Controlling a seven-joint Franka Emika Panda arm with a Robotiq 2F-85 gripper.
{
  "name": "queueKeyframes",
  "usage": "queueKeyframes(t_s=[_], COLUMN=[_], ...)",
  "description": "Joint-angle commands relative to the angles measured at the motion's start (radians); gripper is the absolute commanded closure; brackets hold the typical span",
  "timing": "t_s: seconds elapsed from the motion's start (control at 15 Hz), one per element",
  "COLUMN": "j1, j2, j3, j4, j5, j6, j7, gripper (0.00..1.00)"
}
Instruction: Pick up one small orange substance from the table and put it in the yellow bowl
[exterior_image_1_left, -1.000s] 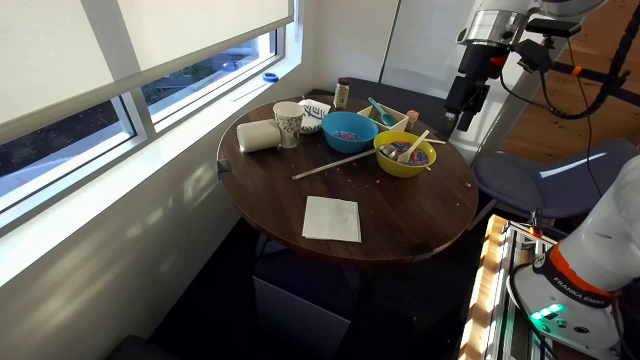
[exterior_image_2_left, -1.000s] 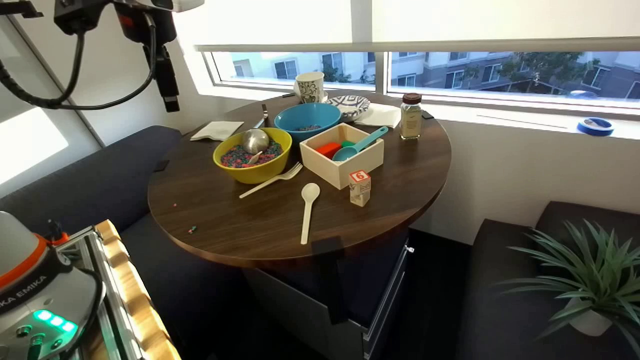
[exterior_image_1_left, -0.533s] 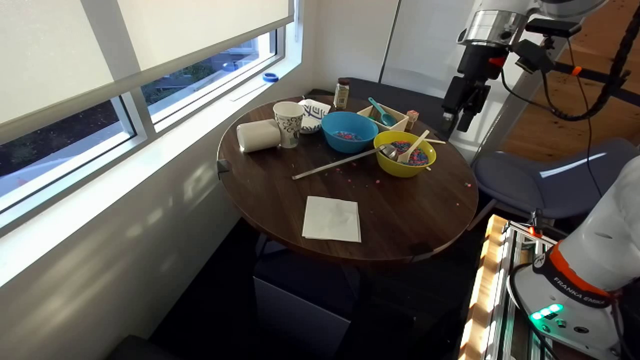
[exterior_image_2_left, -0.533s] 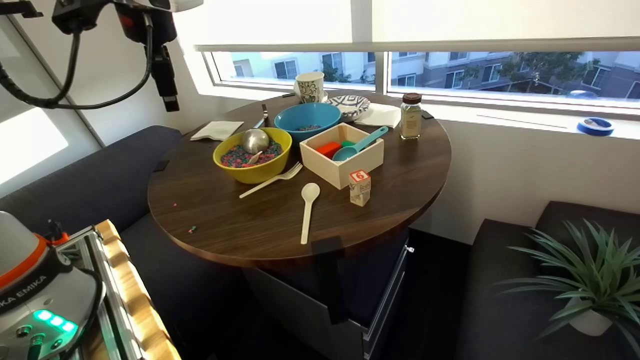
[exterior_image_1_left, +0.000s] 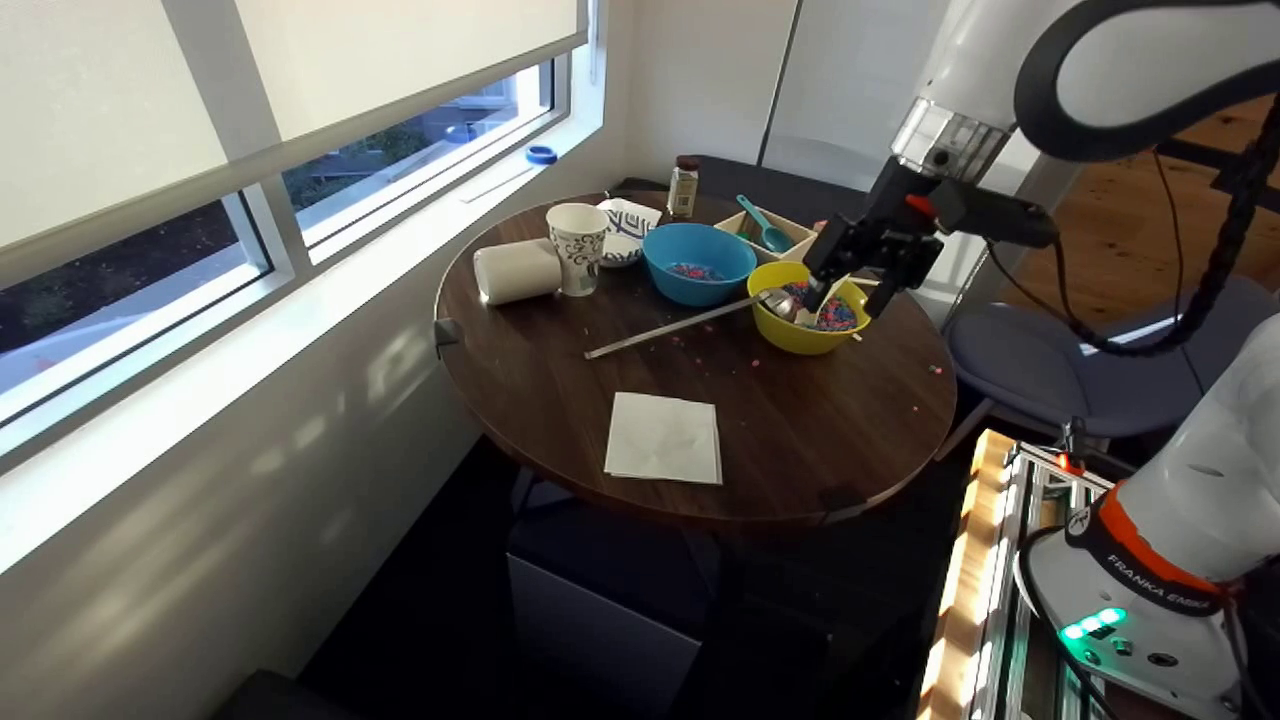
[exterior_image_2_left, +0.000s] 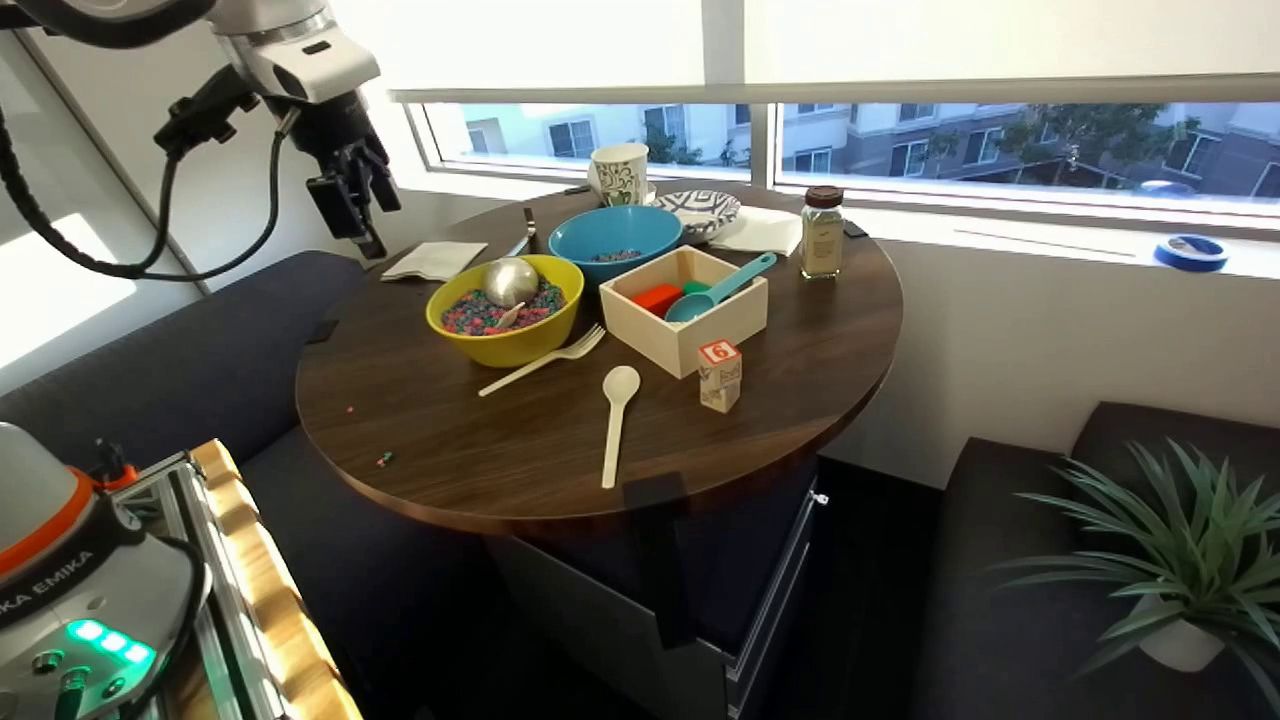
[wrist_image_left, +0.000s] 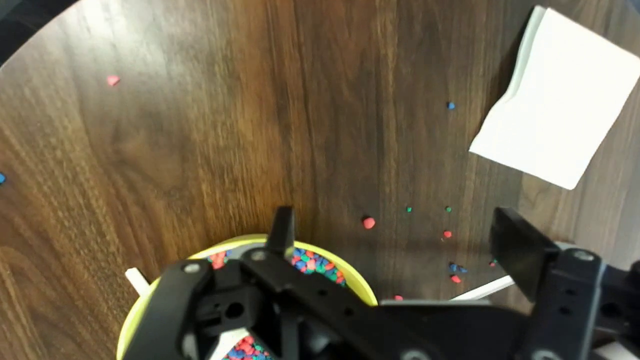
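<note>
Wht arm (exterior_image_1_left: 985, 60), blk end effector (wrist_image_left: 394, 222)

The yellow bowl (exterior_image_2_left: 505, 352) stands upright on the round, dark brown wooden counter (exterior_image_2_left: 480, 440) in both exterior views, its rim smooth and its inside partly filled with red, blue and green crumbs (exterior_image_2_left: 468, 315). In the wrist view several small orange-red bits (wrist_image_left: 368, 222) lie loose and scattered over the counter, one near the bowl, another well apart from it, towards the counter's edge
</note>
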Motion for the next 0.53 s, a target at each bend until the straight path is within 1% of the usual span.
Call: queueKeyframes(t_s=[0.0,0.13,0.33,0.47], j1=[-0.019,-0.012,-0.002,-0.009], j2=[0.043,0.074,0.141,0.183], j3=[0.097,0.132,0.153,0.161], j4=[-0.027,-0.045,-0.044,-0.044], j5=[0.012,0.006,-0.007,-0.028], j6=[0.122,0.190,0.245,0.270], j7=[0.200,0.301,0.402,0.462], gripper=[0.00,0.00,0.00,0.00])
